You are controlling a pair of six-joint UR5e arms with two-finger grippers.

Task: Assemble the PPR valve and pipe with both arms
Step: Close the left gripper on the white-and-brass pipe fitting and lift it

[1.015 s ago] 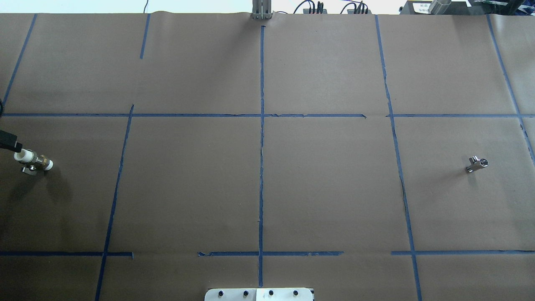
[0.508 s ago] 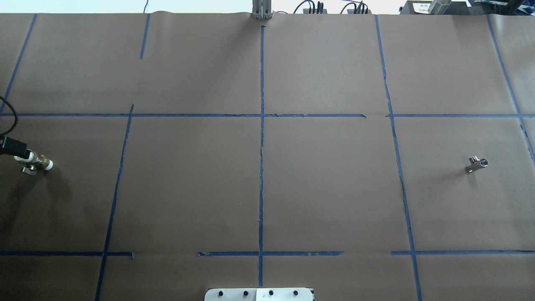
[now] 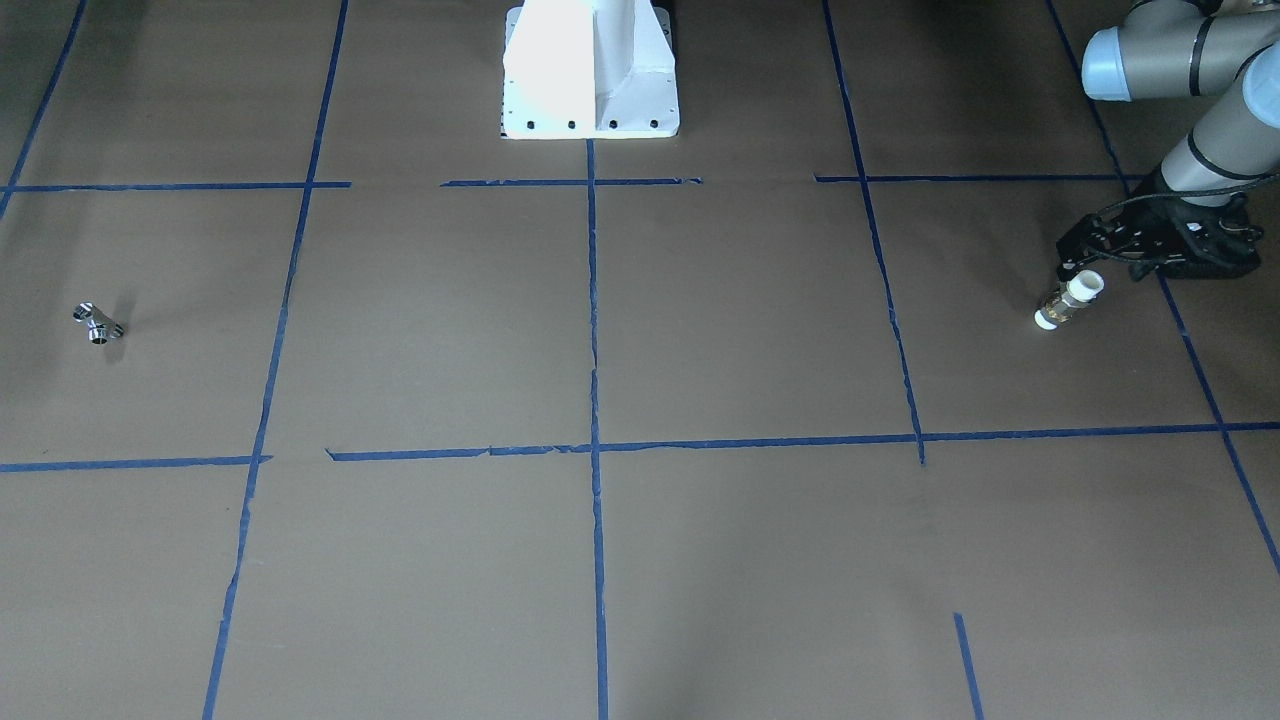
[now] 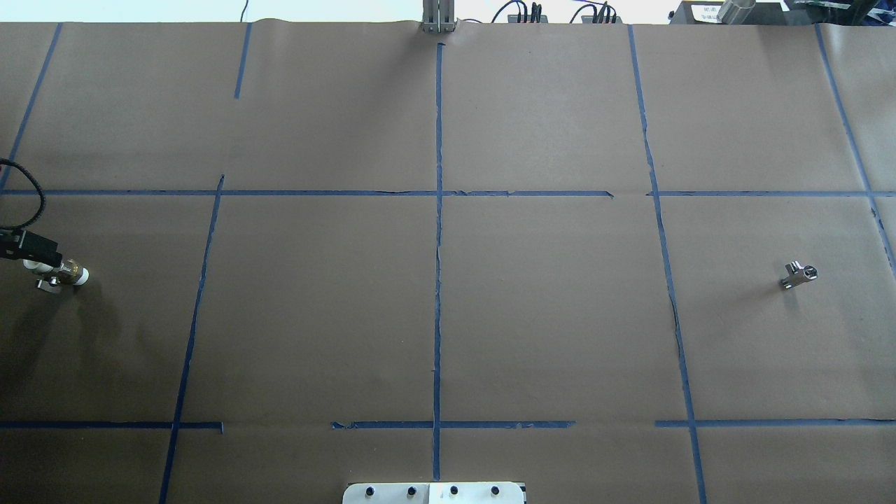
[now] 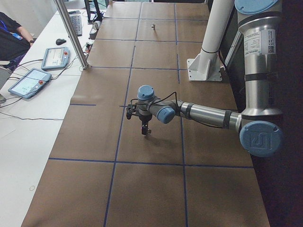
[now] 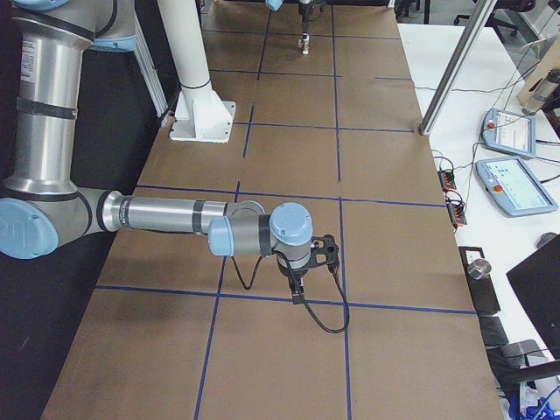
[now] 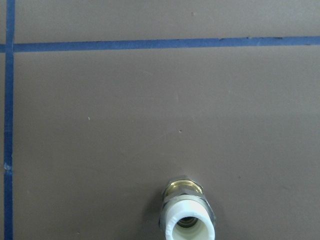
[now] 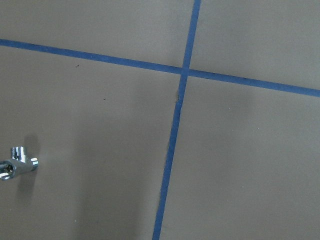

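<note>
Left hand [image 3: 1070,266] (open or closed, I cannot tell) is hovering at the stubby white-and-brass valve [image 3: 1068,303]; straddle its band squarely.

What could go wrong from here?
1. The left gripper is by one white end of the PPR valve, not its middle, so the valve may roll or pivot away.
2. The pipe lies at the right wrist view's edge, so the right gripper could misalign.

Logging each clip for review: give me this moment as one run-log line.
left gripper: at PPR valve, jaws unclear | pipe: lying alone, ungrasped | right gripper: clear of pipe, jaws unclear | parts: unassembled
</note>
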